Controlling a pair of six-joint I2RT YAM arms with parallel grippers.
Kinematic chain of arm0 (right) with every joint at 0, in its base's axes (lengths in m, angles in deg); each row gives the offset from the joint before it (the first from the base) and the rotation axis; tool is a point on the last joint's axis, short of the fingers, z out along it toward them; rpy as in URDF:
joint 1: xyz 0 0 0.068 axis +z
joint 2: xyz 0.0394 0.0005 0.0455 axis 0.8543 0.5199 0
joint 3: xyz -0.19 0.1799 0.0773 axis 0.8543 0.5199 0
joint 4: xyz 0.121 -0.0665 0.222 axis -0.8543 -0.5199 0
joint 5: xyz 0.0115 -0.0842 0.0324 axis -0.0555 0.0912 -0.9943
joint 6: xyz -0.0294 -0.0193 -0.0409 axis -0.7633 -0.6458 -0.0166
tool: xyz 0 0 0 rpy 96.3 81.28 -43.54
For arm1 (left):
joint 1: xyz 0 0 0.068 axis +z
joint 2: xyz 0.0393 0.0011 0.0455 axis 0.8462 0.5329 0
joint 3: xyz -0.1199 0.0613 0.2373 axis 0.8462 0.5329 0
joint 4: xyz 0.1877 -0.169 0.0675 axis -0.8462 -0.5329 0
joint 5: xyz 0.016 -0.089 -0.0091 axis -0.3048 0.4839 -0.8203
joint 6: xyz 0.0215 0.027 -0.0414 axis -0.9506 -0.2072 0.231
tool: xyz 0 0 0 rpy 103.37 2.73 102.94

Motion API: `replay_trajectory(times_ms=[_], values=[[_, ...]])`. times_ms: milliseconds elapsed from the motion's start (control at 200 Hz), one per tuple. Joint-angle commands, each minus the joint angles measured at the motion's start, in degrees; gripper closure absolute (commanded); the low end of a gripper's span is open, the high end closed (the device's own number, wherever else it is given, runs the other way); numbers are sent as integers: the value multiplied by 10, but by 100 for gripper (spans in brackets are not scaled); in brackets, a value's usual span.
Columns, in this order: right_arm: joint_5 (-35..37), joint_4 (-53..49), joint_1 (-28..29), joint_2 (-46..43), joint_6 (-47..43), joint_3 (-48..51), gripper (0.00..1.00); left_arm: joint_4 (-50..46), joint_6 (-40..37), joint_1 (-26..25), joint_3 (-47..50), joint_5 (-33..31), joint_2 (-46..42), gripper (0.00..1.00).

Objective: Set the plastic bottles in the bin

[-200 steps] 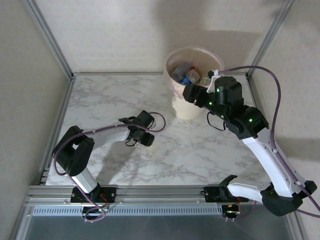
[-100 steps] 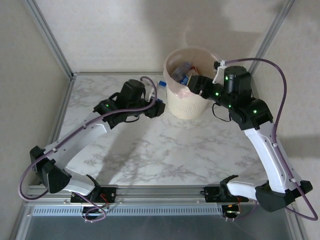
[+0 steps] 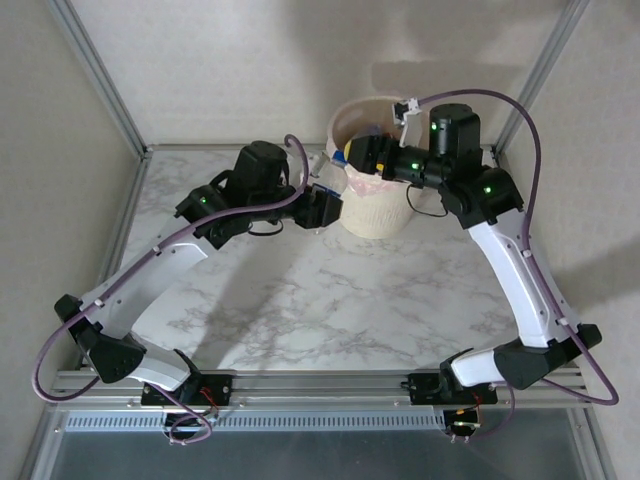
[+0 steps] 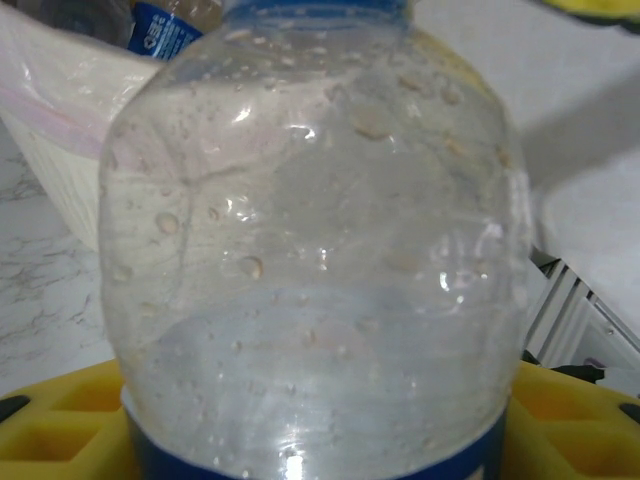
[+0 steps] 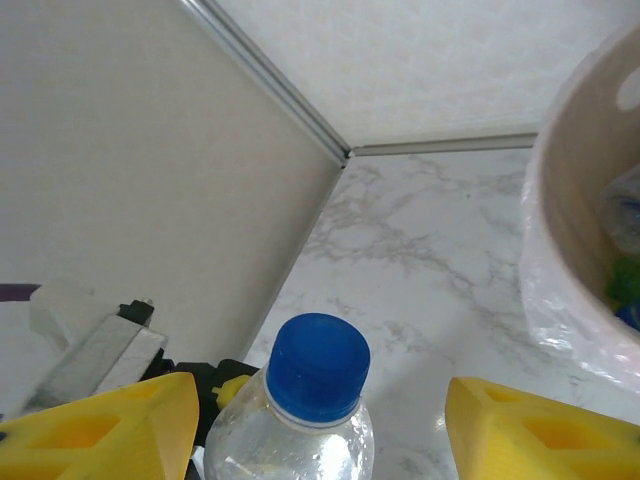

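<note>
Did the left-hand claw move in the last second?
Yes. The left gripper has risen well up from the middle of the table, ending beside the bin.

Clear blue-labelled bottle (image 4: pixel 310 260) (droplet-speckled) beside cream bin (image 3: pixel 375 215); others (image 4: pixel 160 25) inside.

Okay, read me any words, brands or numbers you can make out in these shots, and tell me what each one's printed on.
No text is legible.
Blue label on a bottle inside the bin: white lettering, too blurred and cropped to read.
Clear bottle, blue band at the frame's bottom edge: no print visible.
Blue cap on the bottle in the right wrist view: plain, no marking.
</note>
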Motion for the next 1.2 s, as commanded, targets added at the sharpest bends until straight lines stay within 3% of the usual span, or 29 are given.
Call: replay_trajectory(times_ms=[0, 165, 385, 681, 881, 1001, 1196], values=[[-50, 40, -2, 4, 16, 16, 33, -8, 6, -4, -23, 18, -5, 42], [-76, 72, -3, 8, 29, 43, 34, -15, 2, -4, -33, 20, -1, 42], [-53, 81, -3, 22, 32, 43, 38, -28, -5, -4, -36, 29, 2, 43], [-68, 107, -3, 22, 44, 48, 67, -28, -6, -4, -43, 14, 1, 41], [-63, 114, -3, 13, 52, 51, 82, -13, 0, -4, -37, -23, -5, 22], [-52, 115, -3, 11, 59, 44, 87, 4, 1, -4, -27, -41, -11, 1], [6, 90, -42, 18, 62, 3, 88, 22, 3, -3, -22, -100, -34, 0]])
